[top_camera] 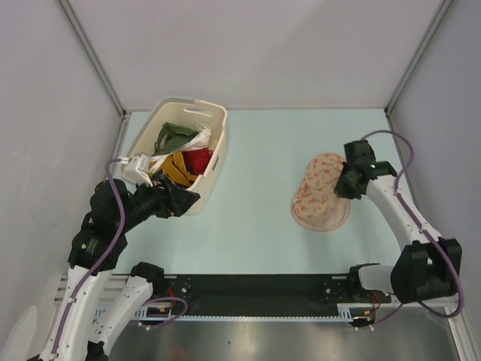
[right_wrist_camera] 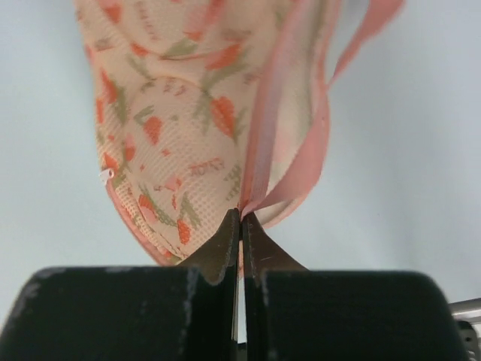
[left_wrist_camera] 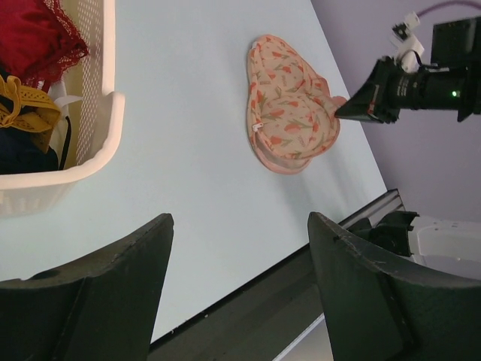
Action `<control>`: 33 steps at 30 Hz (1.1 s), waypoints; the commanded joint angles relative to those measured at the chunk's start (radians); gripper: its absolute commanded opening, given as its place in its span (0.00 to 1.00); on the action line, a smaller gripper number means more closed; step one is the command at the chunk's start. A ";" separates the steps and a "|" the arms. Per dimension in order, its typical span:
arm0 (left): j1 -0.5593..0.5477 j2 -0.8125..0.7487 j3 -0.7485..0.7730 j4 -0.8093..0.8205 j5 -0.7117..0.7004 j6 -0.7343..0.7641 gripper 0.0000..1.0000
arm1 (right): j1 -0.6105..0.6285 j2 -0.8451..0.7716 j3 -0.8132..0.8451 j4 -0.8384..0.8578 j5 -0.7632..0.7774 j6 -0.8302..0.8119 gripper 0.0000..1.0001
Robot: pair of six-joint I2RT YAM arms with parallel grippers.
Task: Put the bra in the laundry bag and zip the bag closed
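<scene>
Laundry bag [top_camera: 319, 194]: pale pink mesh pouch with two lobes and an orange-pink leaf print, its right rim held up off the pale table [top_camera: 255, 150], right of centre.

Right gripper [top_camera: 343, 184]: fingers pressed together on the pink zip edging at the right rim of the laundry bag. In the right wrist view [right_wrist_camera: 240, 226] a strip of pink edging runs down into the seam between the two closed fingertips, and the printed mesh [right_wrist_camera: 173, 128] spreads away beyond them. The pink loop rises to the right of that strip.

Right arm: forearm slants forward and inward from its base at the near right edge. The wrist is turned left, toward the pouch.

Bra [top_camera: 199, 159]: deep red lace, inside the cream basket [top_camera: 214, 169] at far left, well apart from the pouch. It lies beside a yellow garment [top_camera: 176, 167], with green [top_camera: 173, 135] and white [top_camera: 197, 139] clothes further back.

Left gripper [top_camera: 184, 201]: fingers spread wide, nothing between them, just beside the near end of the basket. Its own camera shows the basket corner [left_wrist_camera: 101, 150] and the red lace [left_wrist_camera: 37, 34] at upper left, and the pouch [left_wrist_camera: 289, 113] across the table.

Left arm: folded, elbow out to the left, gripper pointing right.
</scene>
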 commanded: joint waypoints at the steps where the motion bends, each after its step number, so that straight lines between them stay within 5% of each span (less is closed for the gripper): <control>1: -0.006 -0.031 0.003 -0.017 0.008 -0.036 0.78 | 0.206 0.144 0.231 -0.079 0.169 -0.050 0.00; 8: -0.006 -0.071 -0.005 -0.027 -0.018 -0.068 0.77 | 0.529 0.530 0.598 -0.085 0.364 -0.145 0.00; 16: -0.006 -0.115 -0.011 -0.069 -0.043 -0.082 0.77 | 0.564 0.990 1.130 -0.116 0.323 -0.277 0.03; 18: -0.006 -0.120 -0.008 -0.076 -0.050 -0.082 0.77 | 0.563 1.027 1.215 -0.086 0.263 -0.319 0.11; 19: -0.006 -0.124 -0.008 -0.084 -0.055 -0.082 0.77 | 0.560 1.044 1.233 -0.076 0.192 -0.323 0.23; 22: -0.006 -0.124 -0.005 -0.090 -0.061 -0.084 0.77 | 0.552 1.100 1.335 -0.110 0.070 -0.308 0.32; 24: -0.006 -0.124 -0.002 -0.089 -0.064 -0.085 0.78 | 0.549 1.066 1.317 -0.108 0.016 -0.265 0.36; 28: -0.006 -0.114 0.007 -0.093 -0.069 -0.065 0.78 | 0.485 0.922 1.145 -0.075 -0.149 -0.146 0.67; 33: -0.006 -0.059 0.033 -0.113 -0.135 -0.041 0.78 | 0.356 0.700 0.694 0.164 -0.269 0.055 0.67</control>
